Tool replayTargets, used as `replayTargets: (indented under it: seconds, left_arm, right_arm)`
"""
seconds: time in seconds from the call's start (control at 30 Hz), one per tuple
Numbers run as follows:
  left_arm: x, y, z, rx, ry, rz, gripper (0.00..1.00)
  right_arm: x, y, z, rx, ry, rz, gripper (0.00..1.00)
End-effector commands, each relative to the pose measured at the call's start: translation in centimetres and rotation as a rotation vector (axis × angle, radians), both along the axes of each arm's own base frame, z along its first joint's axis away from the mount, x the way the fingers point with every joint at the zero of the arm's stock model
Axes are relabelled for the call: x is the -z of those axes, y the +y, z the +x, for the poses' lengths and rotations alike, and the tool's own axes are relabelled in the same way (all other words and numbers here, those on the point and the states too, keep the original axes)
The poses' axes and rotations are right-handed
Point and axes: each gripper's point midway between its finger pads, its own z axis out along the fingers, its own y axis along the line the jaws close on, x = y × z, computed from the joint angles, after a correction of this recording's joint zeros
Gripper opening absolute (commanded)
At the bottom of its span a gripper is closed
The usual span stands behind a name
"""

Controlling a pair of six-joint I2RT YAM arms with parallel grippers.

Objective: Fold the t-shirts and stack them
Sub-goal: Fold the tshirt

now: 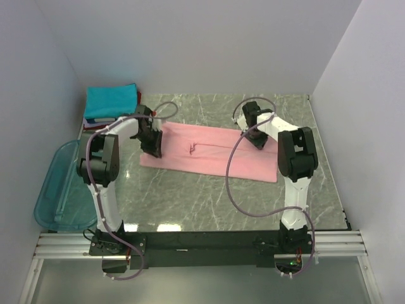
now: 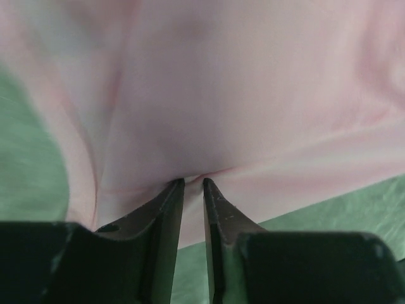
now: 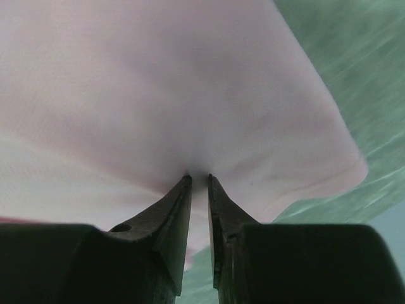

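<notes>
Showing a shallow, round-cornered bin (image 1: 60, 190) of translucent blue plastic at the lower left of the top view, overhanging the green marbled worktop (image 1: 190, 196); what it holds cannot be told. The pink t-shirt (image 1: 209, 155) lies flat as a long rectangle at mid-frame. A folded teal t-shirt (image 1: 112, 101) tops a stack (image 1: 93, 122) with red and white edges at upper left. Only the wrist views reveal the grips: left end effector (image 2: 193, 182) and right end effector (image 3: 199, 178) each clench a puckered fold of soft, smooth pink cloth between narrow dark fingertips, at the shirt's left and right ends.
</notes>
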Motion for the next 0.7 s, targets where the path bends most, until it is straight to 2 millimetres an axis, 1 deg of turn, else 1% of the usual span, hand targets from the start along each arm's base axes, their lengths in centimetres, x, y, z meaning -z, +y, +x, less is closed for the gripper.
replayTargets:
  seconds: [0.0,0.03,0.07,0.1,0.13,0.17,0.2,0.23,0.27,0.3,0.33,0.37,0.4,0.43,0.47,0.5,0.53,0.57,0.6,0.63,0.67]
  left_arm:
    - [1.9,4.7,5.6,-0.027,-0.065,0.132,0.27]
    - [1.4,4.7,7.2,-0.025,-0.093,0.134,0.28]
    - [2.4,4.4,7.7,-0.014,-0.056,0.127,0.29]
    - [-0.8,3.6,11.7,-0.019,-0.155,0.094,0.29]
    - [-1.8,3.0,13.0,-0.016,-0.172,0.069,0.32]
    - [-1.9,2.2,13.7,-0.01,-0.164,0.034,0.33]
    - [-4.9,1.8,16.1,-0.025,-0.251,0.011,0.34]
    - [-6.1,1.5,16.8,-0.032,-0.282,-0.001,0.35]
    - [-8.4,1.0,17.2,-0.03,-0.332,-0.027,0.36]
    - [-9.0,0.9,17.4,-0.035,-0.361,-0.035,0.36]
    - [-9.6,0.8,17.1,-0.035,-0.379,-0.035,0.37]
    - [-12.1,0.7,16.7,-0.036,-0.433,-0.047,0.38]
    - [-10.9,0.4,15.6,-0.032,-0.408,-0.064,0.39]
    - [-11.1,0.0,14.8,-0.027,-0.406,-0.074,0.39]
    - [-10.6,-0.1,13.2,-0.022,-0.379,-0.08,0.38]
    - [-10.6,-1.1,12.3,-0.004,-0.368,-0.111,0.38]
    - [-10.4,-1.7,11.4,-0.017,-0.348,-0.131,0.38]
    - [-9.4,-2.1,9.7,-0.019,-0.308,-0.142,0.38]
    - [-9.0,-3.1,8.8,-0.014,-0.289,-0.157,0.38]
    - [-8.9,-3.5,8.4,-0.014,-0.29,-0.158,0.37]
    - [-7.7,-3.8,7.3,-0.015,-0.252,-0.156,0.37]
  right_arm:
    - [1.7,2.1,-9.2,-0.07,0.247,0.044,0.25]
    - [0.4,3.4,-11.0,-0.102,0.257,0.087,0.25]
    - [0.2,4.8,-13.0,-0.139,0.286,0.127,0.25]
    - [0.8,7.2,-16.9,-0.195,0.377,0.228,0.25]
    - [-0.8,9.9,-18.8,-0.288,0.36,0.261,0.26]
    - [-1.3,11.3,-20.2,-0.33,0.368,0.295,0.26]
    - [-2.0,12.6,-21.2,-0.351,0.375,0.349,0.27]
    - [-3.3,13.4,-21.5,-0.352,0.359,0.386,0.27]
    - [-3.9,13.8,-21.3,-0.347,0.346,0.403,0.28]
    - [-4.8,14.1,-20.4,-0.345,0.313,0.41,0.28]
    - [-5.2,13.6,-19.2,-0.335,0.266,0.383,0.28]
    - [-5.5,13.4,-18.5,-0.333,0.237,0.373,0.28]
    - [-5.8,13.3,-17.4,-0.326,0.201,0.362,0.28]
    - [-5.3,12.9,-16.2,-0.321,0.173,0.327,0.29]
    - [-5.0,12.7,-15.7,-0.317,0.167,0.309,0.28]
    - [-5.0,12.9,-14.8,-0.317,0.152,0.299,0.28]
    - [-4.0,13.0,-14.2,-0.314,0.156,0.284,0.28]
    - [-3.9,13.0,-13.2,-0.31,0.134,0.264,0.27]
    - [-3.4,13.0,-12.7,-0.307,0.135,0.251,0.27]
    - [-2.2,13.0,-12.3,-0.3,0.151,0.231,0.26]
    - [-2.0,13.0,-11.8,-0.295,0.145,0.219,0.26]
